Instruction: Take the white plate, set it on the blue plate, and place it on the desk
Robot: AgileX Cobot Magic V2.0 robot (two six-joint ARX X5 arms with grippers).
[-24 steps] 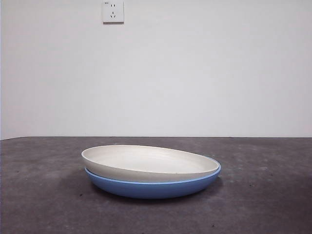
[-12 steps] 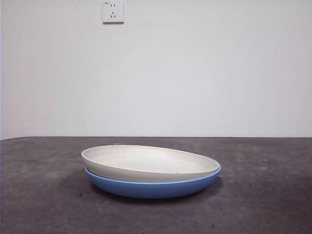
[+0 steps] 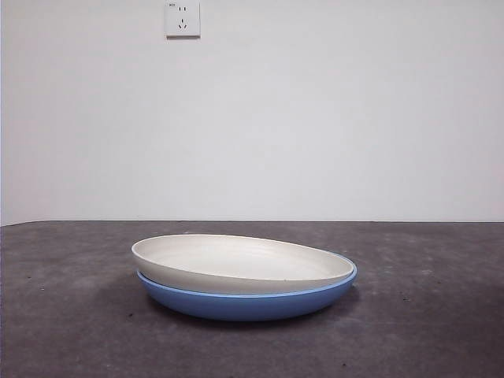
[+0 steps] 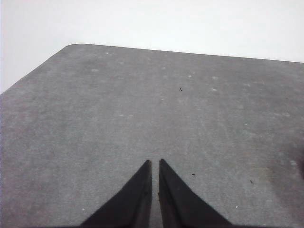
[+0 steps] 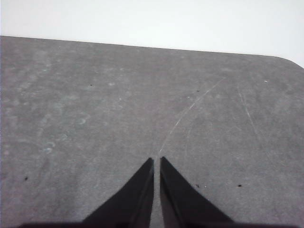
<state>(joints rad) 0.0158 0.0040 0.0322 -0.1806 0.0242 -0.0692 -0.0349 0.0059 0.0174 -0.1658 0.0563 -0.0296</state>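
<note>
Front cam low, level across desk (image 3: 71, 331), wall at 12 o'clock; both wrist cams look down onto bare desk only.

Left gripper (image 4: 155, 164) above bare desk (image 4: 142, 104) | black jaws pressed nearly together, nothing held | desk's rounded far corner against pale background

I see a bare test room, more lab than home: a plain white wall (image 3: 315, 118) with one wall socket (image 3: 182, 19), and a rough dark desk (image 3: 441, 315) holding only two stacked plates.
</note>
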